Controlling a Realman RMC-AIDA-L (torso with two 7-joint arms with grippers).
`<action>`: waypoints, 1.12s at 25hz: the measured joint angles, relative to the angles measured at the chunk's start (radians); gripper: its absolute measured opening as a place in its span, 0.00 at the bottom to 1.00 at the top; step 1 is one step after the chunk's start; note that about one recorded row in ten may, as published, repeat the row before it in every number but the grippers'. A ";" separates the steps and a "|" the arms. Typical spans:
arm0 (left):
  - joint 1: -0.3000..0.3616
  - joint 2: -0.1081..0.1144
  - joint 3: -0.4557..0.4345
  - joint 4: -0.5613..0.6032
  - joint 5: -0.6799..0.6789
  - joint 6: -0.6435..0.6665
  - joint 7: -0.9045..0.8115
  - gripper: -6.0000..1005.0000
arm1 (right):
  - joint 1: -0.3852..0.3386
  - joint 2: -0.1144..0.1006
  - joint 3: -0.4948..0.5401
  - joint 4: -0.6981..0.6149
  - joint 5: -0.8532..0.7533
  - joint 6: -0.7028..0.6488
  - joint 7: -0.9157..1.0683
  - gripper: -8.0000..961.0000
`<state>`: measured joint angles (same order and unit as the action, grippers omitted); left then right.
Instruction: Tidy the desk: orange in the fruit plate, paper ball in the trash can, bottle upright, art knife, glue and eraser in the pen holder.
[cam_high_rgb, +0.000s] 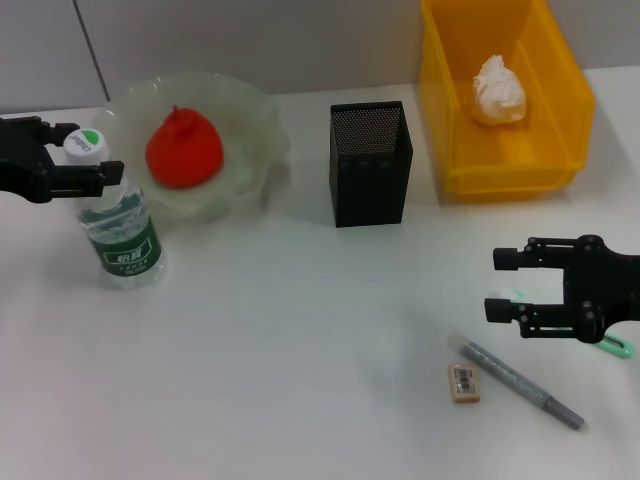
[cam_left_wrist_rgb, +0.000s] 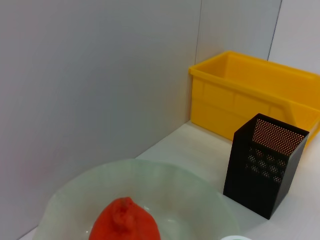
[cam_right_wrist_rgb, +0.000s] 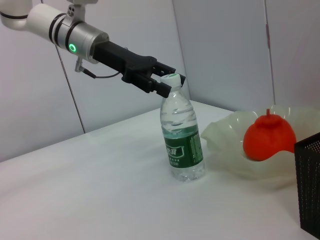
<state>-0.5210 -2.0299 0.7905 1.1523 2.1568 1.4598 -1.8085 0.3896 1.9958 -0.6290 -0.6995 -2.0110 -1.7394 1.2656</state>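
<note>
The bottle (cam_high_rgb: 120, 230) stands upright on the table at the left; it also shows in the right wrist view (cam_right_wrist_rgb: 182, 135). My left gripper (cam_high_rgb: 85, 155) is open around its cap and shows there too (cam_right_wrist_rgb: 169, 80). The orange (cam_high_rgb: 184, 150) lies in the fruit plate (cam_high_rgb: 250, 120). The paper ball (cam_high_rgb: 498, 92) lies in the trash can (cam_high_rgb: 500, 170). The pen holder (cam_high_rgb: 371, 165) stands in the middle. The eraser (cam_high_rgb: 464, 382) lies beside a grey pen-shaped art knife (cam_high_rgb: 520, 383). My right gripper (cam_high_rgb: 500, 283) is open above a green item (cam_high_rgb: 618, 347) that it mostly hides.
The left wrist view shows the orange (cam_left_wrist_rgb: 125, 222), the plate (cam_left_wrist_rgb: 190, 190), the pen holder (cam_left_wrist_rgb: 265, 170) and the trash can (cam_left_wrist_rgb: 240, 100) against a grey wall. White table surface lies between the bottle and the eraser.
</note>
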 joint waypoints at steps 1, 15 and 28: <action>0.001 0.000 -0.001 0.001 0.000 0.000 0.000 0.80 | 0.000 0.000 0.000 0.000 0.000 0.000 0.000 0.73; -0.005 0.066 -0.108 -0.058 -0.219 0.138 -0.008 0.80 | 0.000 0.000 0.002 0.001 0.001 0.000 0.000 0.73; -0.051 0.039 -0.048 -0.314 -0.445 0.417 0.029 0.80 | 0.000 -0.003 0.003 0.002 0.006 0.000 0.013 0.73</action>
<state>-0.5715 -1.9910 0.7424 0.8383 1.7122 1.8766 -1.7796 0.3896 1.9927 -0.6259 -0.6979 -2.0047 -1.7398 1.2782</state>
